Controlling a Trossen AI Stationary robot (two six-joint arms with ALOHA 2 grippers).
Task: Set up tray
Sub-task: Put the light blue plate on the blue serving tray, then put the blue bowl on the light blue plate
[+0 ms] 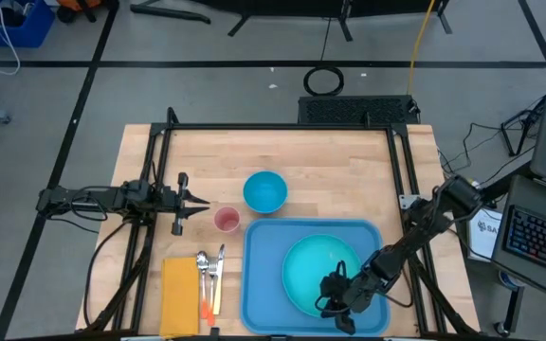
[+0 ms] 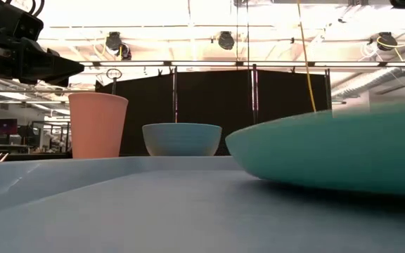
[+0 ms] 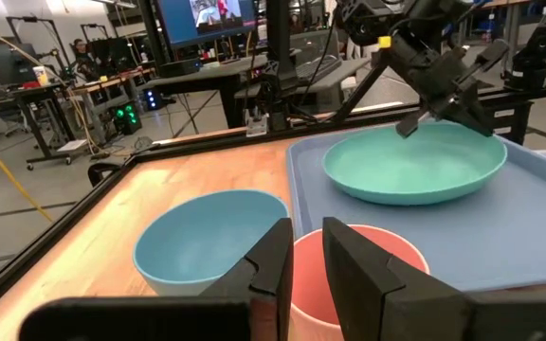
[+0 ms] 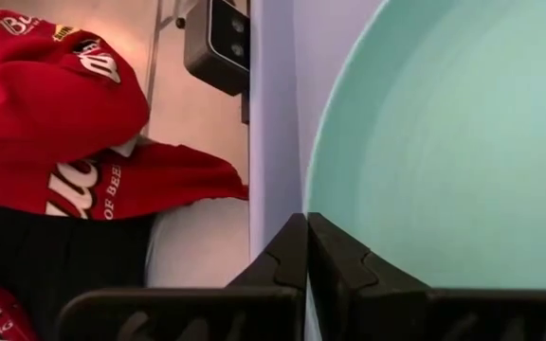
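my right gripper (image 1: 335, 301) pinched the plate's (image 1: 316, 270) rim, over the tray (image 1: 263, 275). the plate lay in the tray. my left gripper (image 1: 197, 202), narrowly parted, hovered beside the tray.

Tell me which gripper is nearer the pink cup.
Left. The left gripper hovers just beside the pink cup, its fingers slightly apart and aimed toward it. The right gripper is shut, far off across the tray, at the turquoise plate's near rim.
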